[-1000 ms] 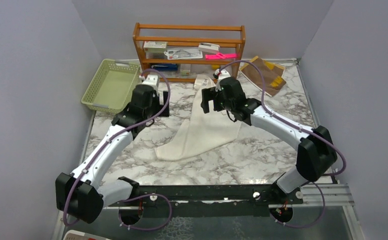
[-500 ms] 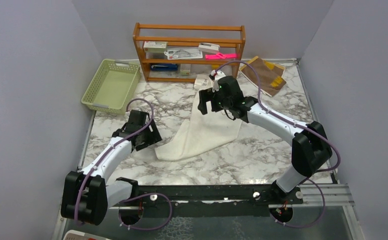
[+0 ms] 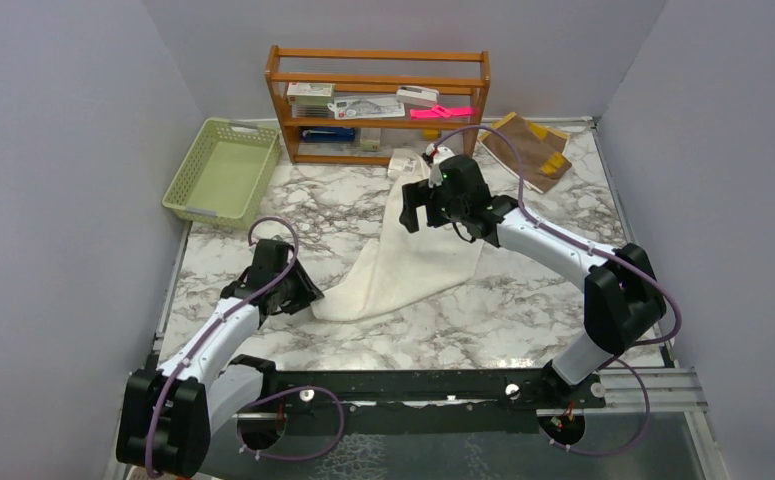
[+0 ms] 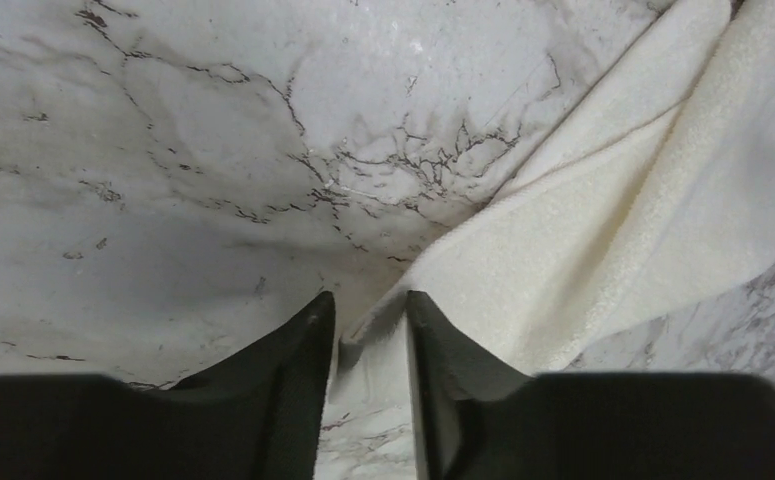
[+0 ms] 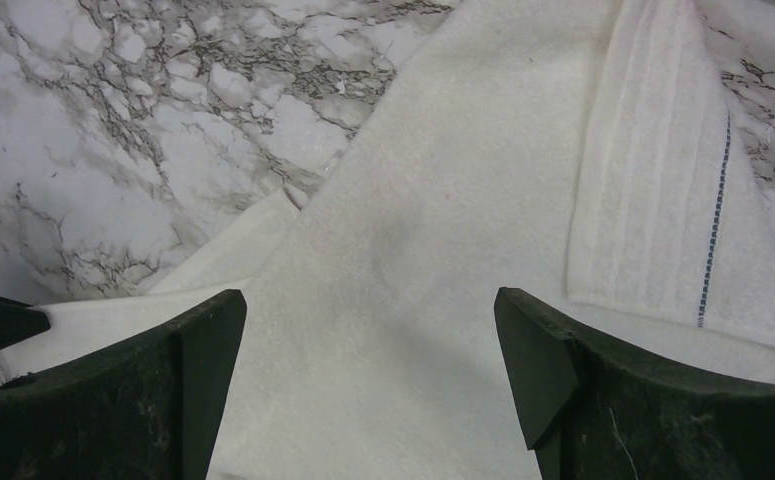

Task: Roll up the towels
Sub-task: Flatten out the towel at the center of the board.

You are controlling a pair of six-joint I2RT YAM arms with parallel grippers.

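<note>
The marbled counter (image 3: 523,310) carries a wooden shelf (image 3: 378,100), a green basket (image 3: 198,212) and the sprawled cream towel (image 3: 413,265) (brown towel (image 3: 528,150) far right), right jaws wide open and empty above its far end, left jaws part-open astride its near corner.

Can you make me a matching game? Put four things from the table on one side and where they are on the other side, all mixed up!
Things:
1. cream towel
2. brown towel
3. green basket
4. wooden shelf

Places:
A. far left corner of the table
B. against the back wall, in the middle
C. far right corner of the table
D. spread out in the middle of the table

Right pairs: 1-D, 2-C, 3-A, 4-B
</note>
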